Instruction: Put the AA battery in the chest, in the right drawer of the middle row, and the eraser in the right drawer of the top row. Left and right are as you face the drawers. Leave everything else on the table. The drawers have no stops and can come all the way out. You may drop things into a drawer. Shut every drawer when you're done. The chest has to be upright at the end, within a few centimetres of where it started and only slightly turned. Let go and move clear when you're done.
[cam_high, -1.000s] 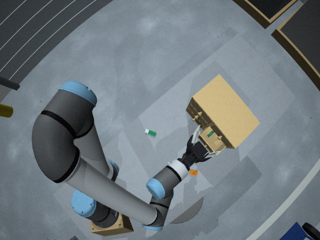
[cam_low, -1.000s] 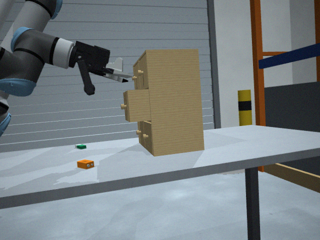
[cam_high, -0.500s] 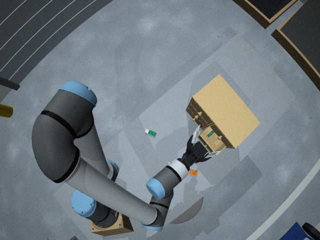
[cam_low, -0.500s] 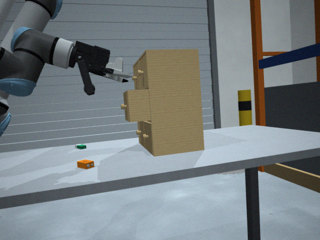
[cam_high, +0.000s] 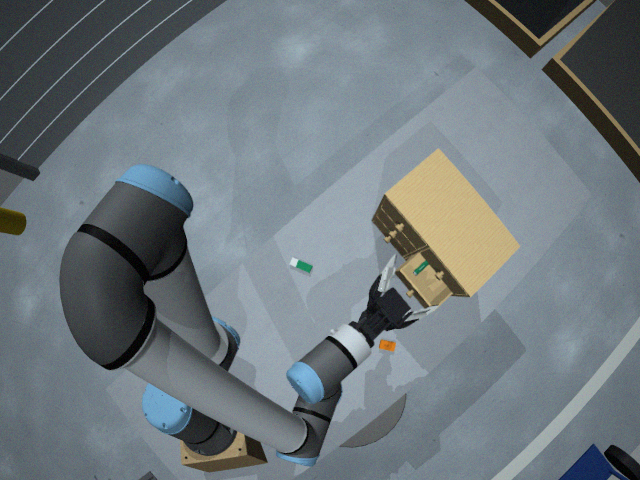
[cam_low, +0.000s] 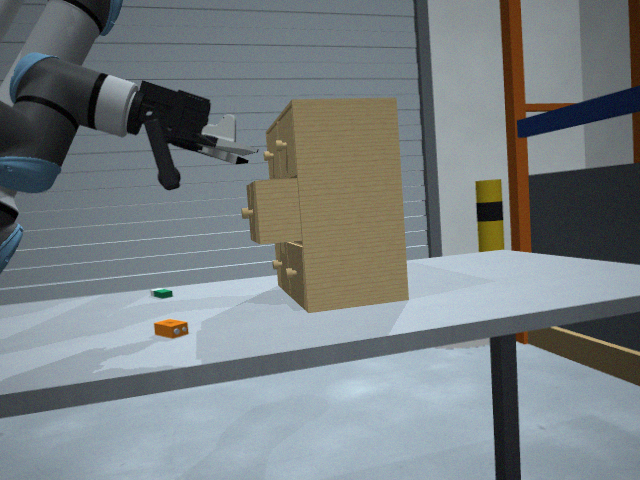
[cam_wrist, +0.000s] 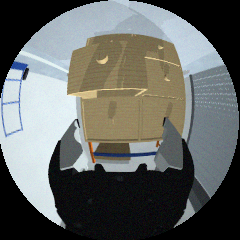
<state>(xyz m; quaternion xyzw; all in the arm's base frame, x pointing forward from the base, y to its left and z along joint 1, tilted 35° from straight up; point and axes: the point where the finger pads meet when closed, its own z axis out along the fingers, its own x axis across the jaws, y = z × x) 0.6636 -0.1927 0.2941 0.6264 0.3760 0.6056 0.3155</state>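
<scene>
The wooden chest (cam_high: 454, 222) (cam_low: 351, 206) (cam_wrist: 160, 117) stands upright. Its middle-row right drawer (cam_high: 433, 285) (cam_low: 279, 211) (cam_wrist: 85, 77) is pulled partly out; the other visible drawers look shut, including the top-row right drawer (cam_wrist: 97, 120). The green AA battery (cam_high: 421, 267) lies inside the open drawer, hidden in the other two views. The green and white eraser (cam_high: 301, 265) (cam_low: 162, 293) lies on the table, left of the chest's front. My gripper (cam_high: 416, 282) (cam_low: 251, 156) (cam_wrist: 120, 118) is wide open and empty, above the open drawer and in front of the top row.
An orange block (cam_high: 387, 345) (cam_low: 171, 328) with two round silver studs lies on the table in front of the chest, on the right-hand side, near the gripper's wrist in the overhead view. The open drawer's knob (cam_high: 409, 293) (cam_low: 246, 212) sticks out below the gripper.
</scene>
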